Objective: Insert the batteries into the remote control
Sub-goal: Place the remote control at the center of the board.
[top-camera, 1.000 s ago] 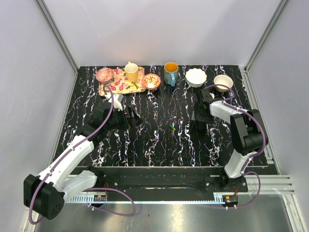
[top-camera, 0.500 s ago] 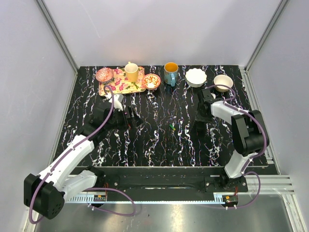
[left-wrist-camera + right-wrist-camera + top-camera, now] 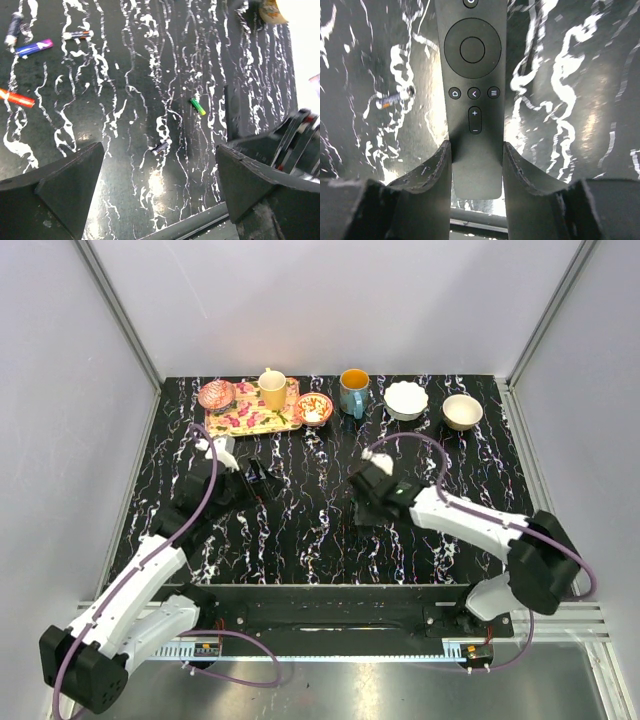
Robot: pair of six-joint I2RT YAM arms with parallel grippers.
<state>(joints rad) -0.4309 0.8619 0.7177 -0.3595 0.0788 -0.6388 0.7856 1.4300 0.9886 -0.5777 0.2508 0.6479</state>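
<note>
Remote control (image 3: 472,75) is pinched at its lower end by the right hand (image 3: 476,150), the two fingers pressed against its long edges. Its button side is turned to the wrist camera, so a round pad, a row of three small keys and a plus-minus key are seen. From above, it is held on the arms' side of the teal mug (image 3: 352,392), nearly in line with it and well apart from it, over the black marbled tabletop (image 3: 300,540). Whether it touches the tabletop cannot be told. A small battery (image 3: 395,98) is seen lying flat on the tabletop just beside the remote control. The left hand (image 3: 160,146) is spread wide and is placed left of the mug and nearer the arms, well apart from the right hand. In its wrist view a green battery (image 3: 198,106) and a darker battery (image 3: 161,147) are shown lying apart from each other on the tabletop. Whether the darker one is the small battery cannot be told. A flowered tray (image 3: 232,423) is set to the left of the mug, and two pale bowls (image 3: 406,398) are set to its right.
</note>
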